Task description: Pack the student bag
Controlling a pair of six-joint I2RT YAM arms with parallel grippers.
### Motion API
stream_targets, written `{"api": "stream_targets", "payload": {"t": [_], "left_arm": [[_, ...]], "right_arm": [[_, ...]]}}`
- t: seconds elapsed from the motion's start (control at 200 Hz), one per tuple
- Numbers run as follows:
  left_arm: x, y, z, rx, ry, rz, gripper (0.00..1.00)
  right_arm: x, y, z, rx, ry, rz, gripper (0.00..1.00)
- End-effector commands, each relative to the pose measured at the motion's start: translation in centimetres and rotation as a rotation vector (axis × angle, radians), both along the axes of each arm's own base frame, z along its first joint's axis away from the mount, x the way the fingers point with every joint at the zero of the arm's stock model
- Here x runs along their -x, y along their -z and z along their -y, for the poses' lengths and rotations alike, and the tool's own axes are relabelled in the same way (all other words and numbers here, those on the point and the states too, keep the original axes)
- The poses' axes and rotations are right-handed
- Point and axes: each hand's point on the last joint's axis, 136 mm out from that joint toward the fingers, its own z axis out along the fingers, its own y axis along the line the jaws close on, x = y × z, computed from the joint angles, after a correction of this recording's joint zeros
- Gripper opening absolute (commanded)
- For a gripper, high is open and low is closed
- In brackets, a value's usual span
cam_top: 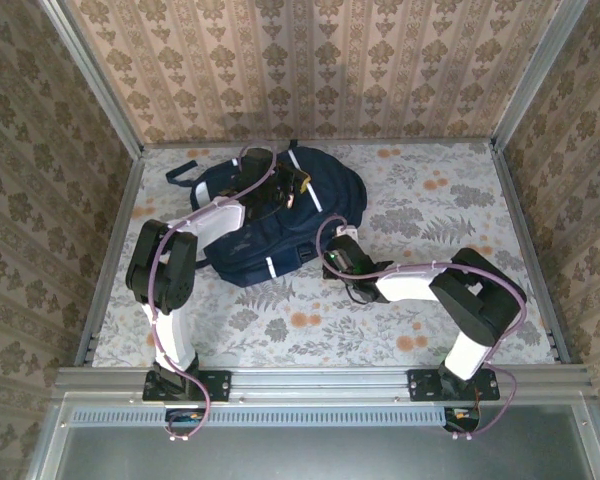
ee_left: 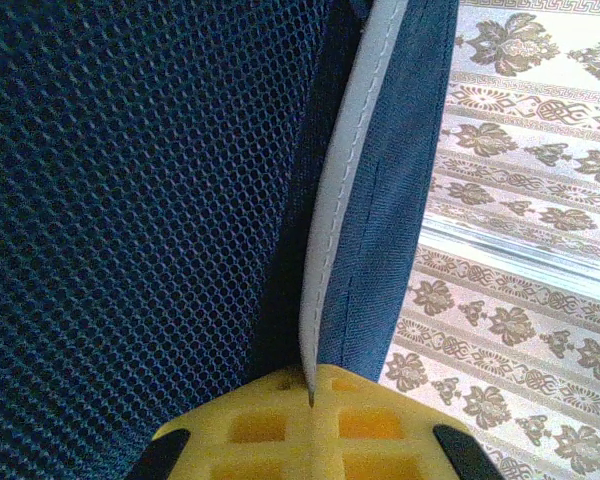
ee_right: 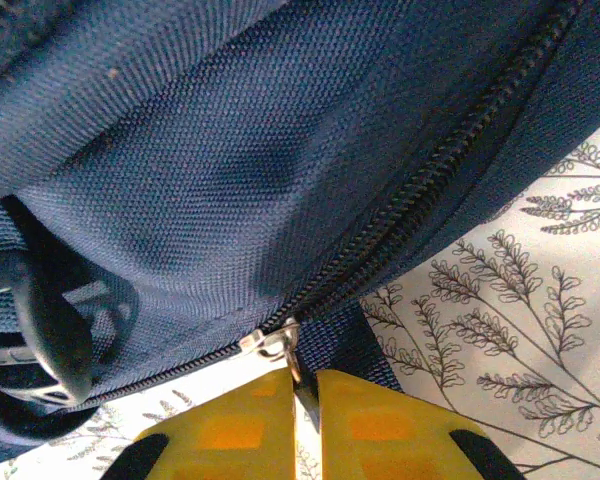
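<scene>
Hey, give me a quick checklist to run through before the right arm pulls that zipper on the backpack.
1. Left gripper shut on the student bag's grey trim: ok.
2. Zipper pull pinched between the right gripper's fingertips: ok.
3. Zipper teeth beyond the pull free of snagged fabric: ok.
4. Bag lying on the table: ok.
5. Which compartment this zipper opens: cannot tell.

Floral-patterned table (cam_top: 430, 200), navy student bag (cam_top: 325, 200) flat on it
</scene>
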Motion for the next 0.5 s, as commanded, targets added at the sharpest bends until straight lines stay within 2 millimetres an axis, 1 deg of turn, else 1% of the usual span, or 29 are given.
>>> {"api": "stream_targets", "payload": {"t": [0.0,0.12,0.195,0.265,0.31,0.39,0.495], "left_arm": [[-0.6,-0.8,-0.9,0.018,-0.022,0.016,0.0],[-0.7,-0.7,-0.9,0.019,-0.02,0.015,0.0],[-0.7,-0.7,-0.8,0.021,-0.017,0.016,0.0],[-0.7,-0.7,-0.7,0.024,-0.015,0.016,0.0],[-0.7,-0.6,-0.7,0.024,-0.014,0.015,0.0],[-0.8,-0.6,-0.7,0.025,-0.012,0.015,0.0],[-0.8,-0.5,-0.7,0.026,-0.012,0.013,0.0]], "right_arm": [[0.0,-1.0,0.0,0.041,-0.086,0.056,0.14],[0.2,-1.8,-0.2,0.092,-0.179,0.103,0.14],[0.5,-2.0,-0.3,0.075,-0.234,0.113,0.14],[0.5,-2.3,0.0,0.069,-0.244,0.122,0.14],[0.4,-2.3,0.2,0.07,-0.254,0.12,0.15],[0.5,-2.1,0.0,0.077,-0.3,0.113,0.2],[0.8,-1.5,-0.3,0.107,-0.361,0.124,0.22]]}}
